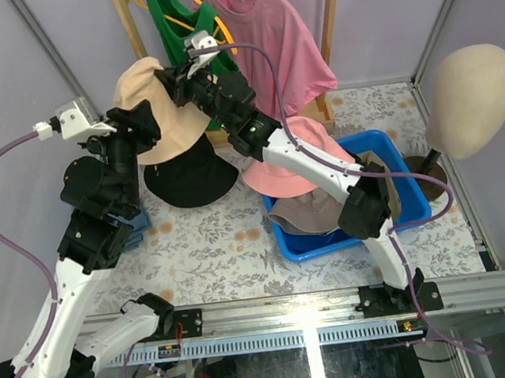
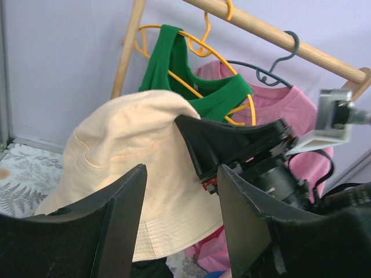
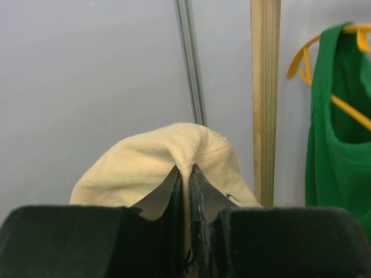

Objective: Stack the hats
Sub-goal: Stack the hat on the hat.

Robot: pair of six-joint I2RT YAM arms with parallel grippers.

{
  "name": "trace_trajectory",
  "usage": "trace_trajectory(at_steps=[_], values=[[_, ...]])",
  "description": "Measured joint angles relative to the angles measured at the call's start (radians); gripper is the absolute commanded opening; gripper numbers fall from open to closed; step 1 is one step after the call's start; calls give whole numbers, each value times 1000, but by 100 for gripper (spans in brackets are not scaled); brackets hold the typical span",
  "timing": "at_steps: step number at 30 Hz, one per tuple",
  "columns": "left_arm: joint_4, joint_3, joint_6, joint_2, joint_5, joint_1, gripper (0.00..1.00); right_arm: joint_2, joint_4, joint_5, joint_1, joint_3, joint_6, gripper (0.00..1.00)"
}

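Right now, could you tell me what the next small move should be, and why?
Probably lower the right gripper so the beige hat settles onto the black hat. It pinches that hat's crown in the air, the left gripper stands open beside it holding nothing, and the black hat lies flat on the table close by.

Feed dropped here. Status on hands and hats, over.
Right hand shut on beige hat, held aloft. Left hand open by its brim, gripping nothing. Black hat flat nearby; path looks clear.
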Motion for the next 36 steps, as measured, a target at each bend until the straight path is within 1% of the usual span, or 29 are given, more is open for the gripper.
trace_trajectory(at_steps=[5, 9, 17, 19, 24, 31, 36], values=[[-1, -27, 28, -32, -53, 0, 52, 44, 5, 0, 0, -14, 42, 13], [-3, -43, 39, -34, -75, 4, 53, 34, 62, 3, 0, -116, 63, 13], [-24, -78, 28, -7, -81, 23, 55, 3, 117, 11, 0, -345, 96, 13], [-31, -85, 21, -2, -80, 32, 55, -4, 129, 12, 0, -378, 100, 13], [-48, -95, -10, 0, -74, 64, 57, -59, 151, 27, -5, -482, 112, 14], [-63, -97, -75, 37, -34, 121, 61, -156, 167, 30, -29, -597, 127, 20], [-97, -97, -143, 72, 12, 170, 65, -190, 170, 25, -44, -660, 149, 23]])
